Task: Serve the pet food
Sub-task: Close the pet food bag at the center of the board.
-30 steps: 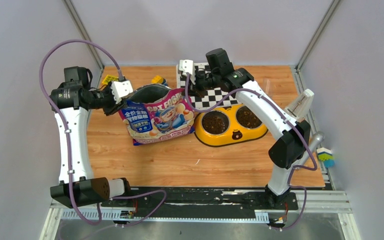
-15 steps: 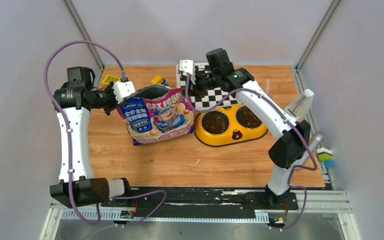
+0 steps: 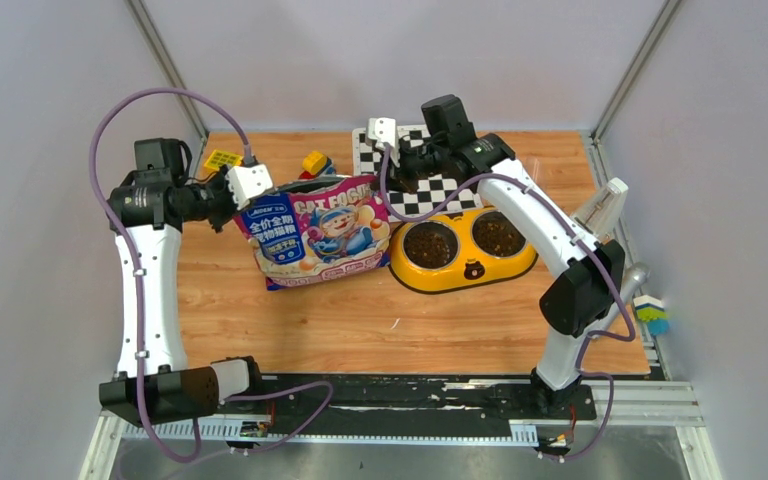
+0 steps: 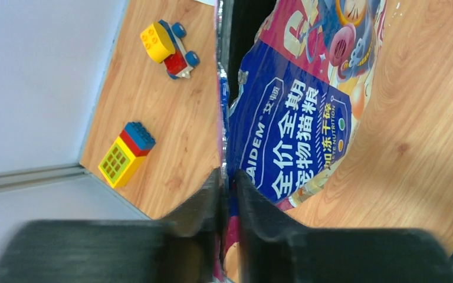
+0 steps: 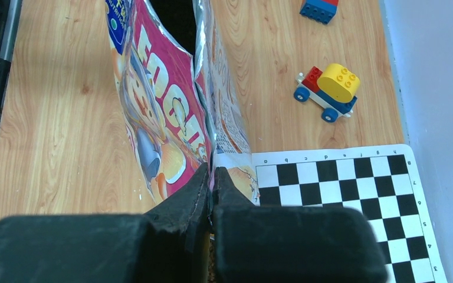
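The glossy pink-purple-blue cat food bag (image 3: 318, 232) stands upright on the wooden table, its open top held between both grippers. My left gripper (image 3: 248, 196) is shut on the bag's left top corner; in the left wrist view the gripper (image 4: 229, 177) pinches the bag's edge (image 4: 295, 130). My right gripper (image 3: 378, 172) is shut on the right top corner; in the right wrist view the gripper (image 5: 210, 172) pinches the bag (image 5: 165, 112). Dark brown kibble (image 3: 428, 243) fills both steel cups of the yellow double bowl (image 3: 465, 268) right of the bag.
A checkerboard mat (image 3: 430, 185) lies behind the bowl. A toy block car (image 3: 314, 161) and a yellow-blue block (image 3: 221, 158) sit at the back left, both also in the left wrist view. A scoop (image 3: 632, 280) and a sponge (image 3: 652, 314) lie at the right edge.
Both grippers moved slightly rightward with the bag's top corners, pulling the top taut. The bag now stands straighter with its mouth narrower.
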Controlling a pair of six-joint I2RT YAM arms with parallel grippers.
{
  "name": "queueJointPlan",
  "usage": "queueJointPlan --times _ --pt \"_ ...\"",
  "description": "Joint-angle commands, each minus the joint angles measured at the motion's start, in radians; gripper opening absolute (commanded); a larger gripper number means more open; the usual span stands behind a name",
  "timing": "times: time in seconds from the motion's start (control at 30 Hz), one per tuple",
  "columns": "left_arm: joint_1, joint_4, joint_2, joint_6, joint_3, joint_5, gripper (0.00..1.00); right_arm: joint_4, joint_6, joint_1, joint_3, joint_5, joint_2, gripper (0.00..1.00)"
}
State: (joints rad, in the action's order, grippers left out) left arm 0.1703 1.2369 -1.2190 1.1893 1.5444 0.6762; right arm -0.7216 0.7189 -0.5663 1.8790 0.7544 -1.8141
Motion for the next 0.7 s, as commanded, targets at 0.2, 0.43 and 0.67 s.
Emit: queueJointPlan --times 0.2,0.43,0.67 --pt "-0.023 0.040 -0.043 -0.027 0.092 0.097 0.58 0.068 0.023 0.048 0.049 0.049 0.111 0.00" --pt "-0.091 0.026 -0.094 -0.050 0.107 0.066 0.56 0.067 0.021 0.046 0.051 0.049 0.110 0.00" --pt "-0.111 0.020 -0.100 -0.056 0.105 0.043 0.18 0.068 0.019 0.045 0.057 0.045 0.107 0.00"
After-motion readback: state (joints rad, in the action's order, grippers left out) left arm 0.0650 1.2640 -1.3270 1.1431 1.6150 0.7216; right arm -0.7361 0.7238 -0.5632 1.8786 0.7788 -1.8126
